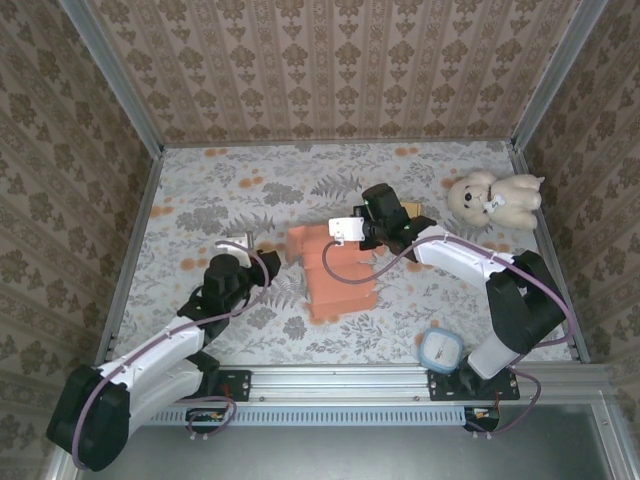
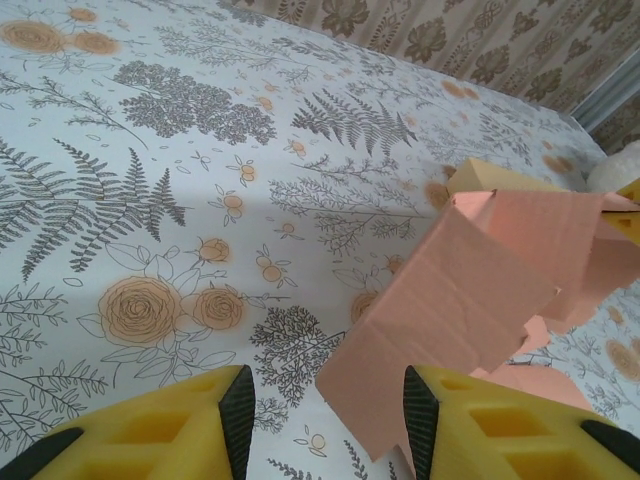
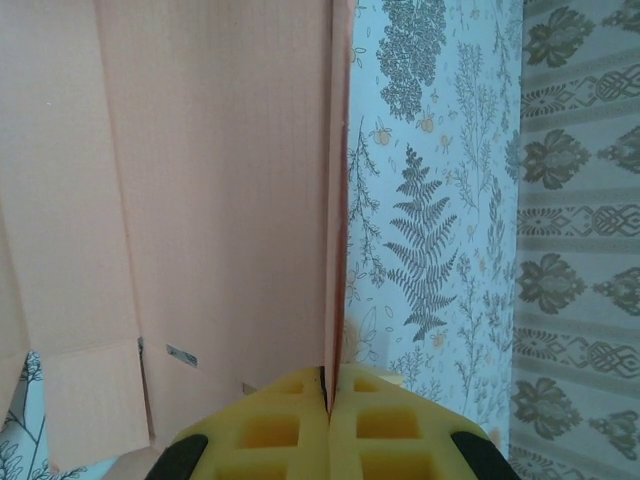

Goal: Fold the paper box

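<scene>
The paper box (image 1: 336, 272) is a salmon-coloured cardboard sheet, partly folded, lying mid-table with a panel raised. My right gripper (image 1: 342, 238) reaches in from the right and is shut on the upper edge of that raised panel; in the right wrist view its yellow fingers (image 3: 290, 430) pinch the thin panel edge of the box (image 3: 200, 200). My left gripper (image 1: 278, 262) sits just left of the box. Its jaws are open, and a corner of a box flap (image 2: 450, 300) hangs between the fingers (image 2: 225, 410), closer to the right one, with no grip on it.
A cream teddy bear (image 1: 495, 198) lies at the back right. A small blue-rimmed container (image 1: 441, 350) sits near the right arm's base. A tan block (image 1: 413, 210) rests behind the right gripper. Patterned walls enclose the table on three sides.
</scene>
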Tool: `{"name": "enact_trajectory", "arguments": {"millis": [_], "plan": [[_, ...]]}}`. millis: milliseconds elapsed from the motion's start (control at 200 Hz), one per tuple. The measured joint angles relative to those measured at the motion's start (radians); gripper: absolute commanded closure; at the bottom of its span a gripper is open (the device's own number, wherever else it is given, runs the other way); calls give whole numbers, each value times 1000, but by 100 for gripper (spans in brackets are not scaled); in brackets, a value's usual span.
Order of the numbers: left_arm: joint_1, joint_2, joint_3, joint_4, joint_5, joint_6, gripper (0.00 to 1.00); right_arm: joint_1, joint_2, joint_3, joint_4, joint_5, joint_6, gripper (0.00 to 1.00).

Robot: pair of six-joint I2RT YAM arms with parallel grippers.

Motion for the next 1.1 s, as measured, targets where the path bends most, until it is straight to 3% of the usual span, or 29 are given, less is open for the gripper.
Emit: {"name": "enact_trajectory", "arguments": {"millis": [320, 640, 1100], "plan": [[-10, 127, -48, 136, 10, 53, 55, 66, -9, -220, 337, 118, -85, 100], [-100, 315, -48, 289, 14, 123, 55, 82, -9, -369, 616, 166, -108, 100], [-100, 348, -49, 370, 46, 180, 59, 105, 15, -443, 864, 201, -183, 100]]}}
